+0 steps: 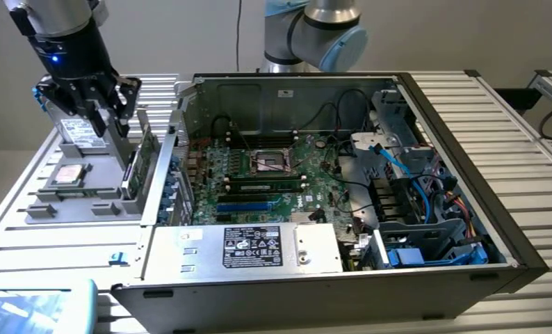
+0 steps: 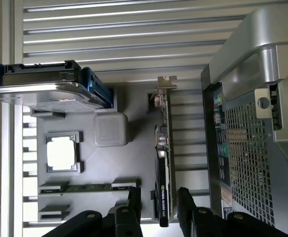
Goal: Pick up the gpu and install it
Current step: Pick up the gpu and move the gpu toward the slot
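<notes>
The gpu (image 1: pixel 139 167) stands on its edge in a slot of the grey parts tray (image 1: pixel 58 209), at the exterior view's left, just outside the open computer case (image 1: pixel 461 125). In the wrist view I see the gpu (image 2: pixel 162 163) edge-on, with its silver end bracket (image 2: pixel 166 83) at the far end and its black cooler face turned away from the case. My gripper (image 1: pixel 111 129) hangs just above the card and is open. Its two black fingers (image 2: pixel 134 202) stand either side of the card's near end, and the gripper (image 2: pixel 159 203) holds nothing.
On the tray are a silver hard drive (image 2: pixel 40 91), a square processor (image 2: pixel 62 152), a memory stick (image 2: pixel 87 186) and a grey block (image 2: pixel 111 129). The case's rear wall (image 2: pixel 247 148) stands close beside the gpu. Inside are the motherboard (image 1: pixel 257 174), power supply (image 1: pixel 257 247) and blue cables (image 1: pixel 415 202).
</notes>
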`<control>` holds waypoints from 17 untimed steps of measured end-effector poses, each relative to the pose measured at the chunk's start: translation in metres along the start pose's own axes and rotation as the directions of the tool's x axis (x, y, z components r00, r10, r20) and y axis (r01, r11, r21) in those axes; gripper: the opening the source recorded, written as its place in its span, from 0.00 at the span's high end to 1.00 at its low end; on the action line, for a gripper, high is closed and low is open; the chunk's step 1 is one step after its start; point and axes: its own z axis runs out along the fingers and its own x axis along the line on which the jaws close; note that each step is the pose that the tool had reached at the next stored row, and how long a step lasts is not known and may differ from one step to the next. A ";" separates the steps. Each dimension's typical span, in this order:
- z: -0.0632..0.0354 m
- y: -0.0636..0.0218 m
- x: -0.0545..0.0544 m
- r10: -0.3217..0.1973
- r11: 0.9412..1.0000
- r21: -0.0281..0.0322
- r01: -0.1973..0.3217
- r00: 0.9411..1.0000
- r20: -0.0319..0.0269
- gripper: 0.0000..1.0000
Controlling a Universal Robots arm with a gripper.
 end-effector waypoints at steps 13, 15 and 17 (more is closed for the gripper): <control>0.0235 0.0002 -0.012 0.000 1.000 0.000 0.000 1.000 0.000 0.56; 0.0270 0.0000 -0.012 0.000 1.000 0.000 0.000 1.000 0.000 0.56; 0.0306 -0.0003 -0.012 0.000 1.000 0.000 0.000 1.000 0.000 0.56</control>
